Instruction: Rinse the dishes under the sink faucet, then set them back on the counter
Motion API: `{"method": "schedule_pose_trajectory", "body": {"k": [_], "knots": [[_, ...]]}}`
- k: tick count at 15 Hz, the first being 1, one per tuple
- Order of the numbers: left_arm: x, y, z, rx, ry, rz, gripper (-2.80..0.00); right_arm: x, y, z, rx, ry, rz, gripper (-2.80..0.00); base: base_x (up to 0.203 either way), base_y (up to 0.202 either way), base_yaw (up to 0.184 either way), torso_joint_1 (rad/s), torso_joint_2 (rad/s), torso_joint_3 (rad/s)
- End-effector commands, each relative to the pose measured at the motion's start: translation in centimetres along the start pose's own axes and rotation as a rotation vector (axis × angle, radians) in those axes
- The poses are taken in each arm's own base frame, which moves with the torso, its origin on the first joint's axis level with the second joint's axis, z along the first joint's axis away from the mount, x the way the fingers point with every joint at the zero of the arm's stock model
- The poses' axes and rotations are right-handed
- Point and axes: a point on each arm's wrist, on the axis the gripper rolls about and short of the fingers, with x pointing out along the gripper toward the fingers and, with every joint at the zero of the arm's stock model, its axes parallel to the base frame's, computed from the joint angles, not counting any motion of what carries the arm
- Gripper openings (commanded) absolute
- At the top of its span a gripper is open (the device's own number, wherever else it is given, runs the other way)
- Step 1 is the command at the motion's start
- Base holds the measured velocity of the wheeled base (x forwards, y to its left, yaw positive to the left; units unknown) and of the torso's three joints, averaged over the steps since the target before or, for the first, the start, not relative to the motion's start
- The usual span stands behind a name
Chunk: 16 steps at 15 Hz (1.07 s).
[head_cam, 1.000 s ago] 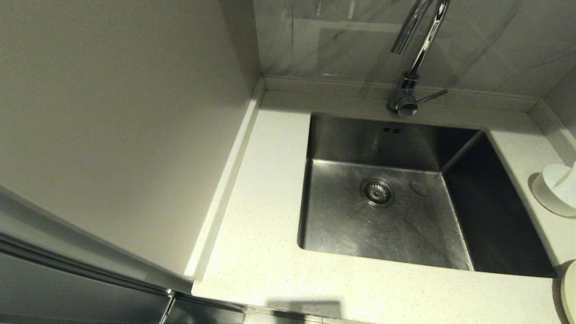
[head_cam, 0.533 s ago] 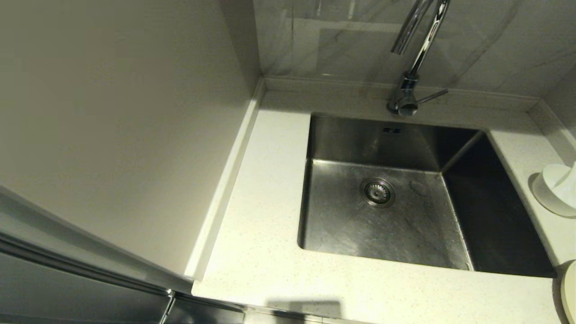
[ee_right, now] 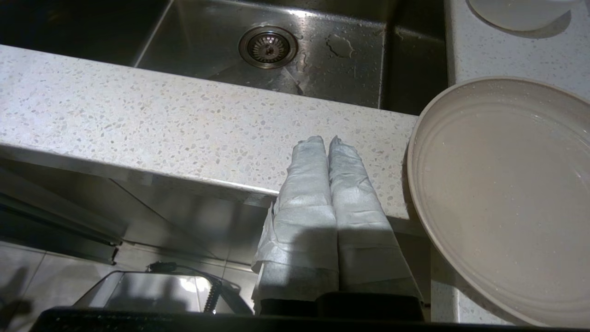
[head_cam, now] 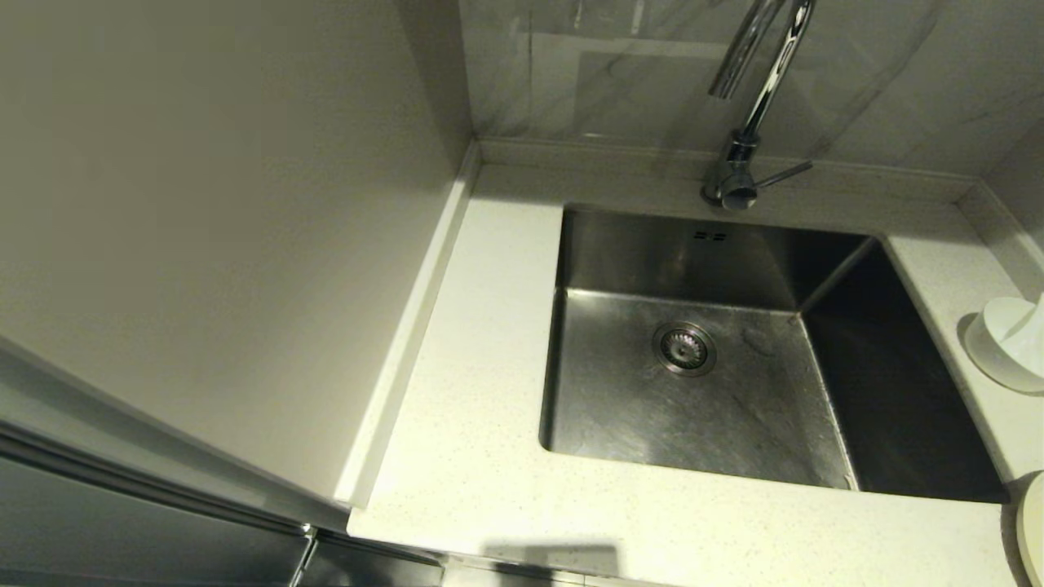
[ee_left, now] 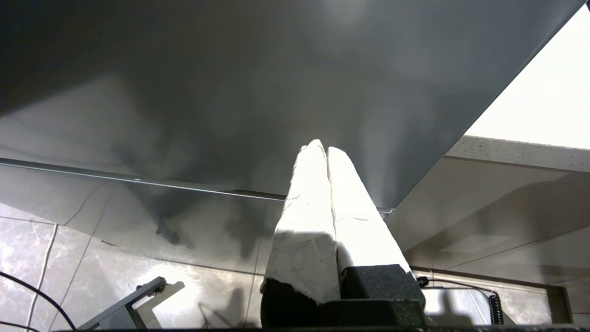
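Note:
The sink (head_cam: 701, 408) lies empty below the chrome faucet (head_cam: 738, 175), whose lever points right. On the counter (head_cam: 473, 456) right of the basin sits the small white bowl (head_cam: 1005, 342), cut off by the frame edge. The cream plate (ee_right: 502, 198) rests at the counter's front right corner, only its rim (head_cam: 1034, 530) showing in the head view. I cannot make out the spoon. My right gripper (ee_right: 325, 140) is shut and empty at the counter's front edge, just left of the plate. My left gripper (ee_left: 322, 147) is shut and empty, low before a dark cabinet panel.
A plain beige wall panel (head_cam: 220, 228) stands along the counter's left side. The drain strainer (head_cam: 684, 348) sits mid-basin, with some wet patches on the steel around it. A tiled wall (head_cam: 620, 73) rises behind the faucet.

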Motion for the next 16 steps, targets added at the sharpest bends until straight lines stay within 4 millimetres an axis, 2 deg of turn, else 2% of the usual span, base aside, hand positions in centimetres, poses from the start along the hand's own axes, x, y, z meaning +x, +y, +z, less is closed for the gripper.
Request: {"method": "schedule_pose_trajectory", "body": {"k": [1,16], "knots": [[-0.02,0.00,0.00,-0.001,-0.003,0.000,-2.80,0.01,0.00,0.01,0.000,0.001,0.000,-2.80,0.000,0.000,0.000,0.000,0.00,0.000],[-0.02,0.00,0.00,-0.001,-0.003,0.000,-2.80,0.01,0.00,0.01,0.000,0.001,0.000,-2.80,0.000,0.000,0.000,0.000,0.00,0.000]]}}
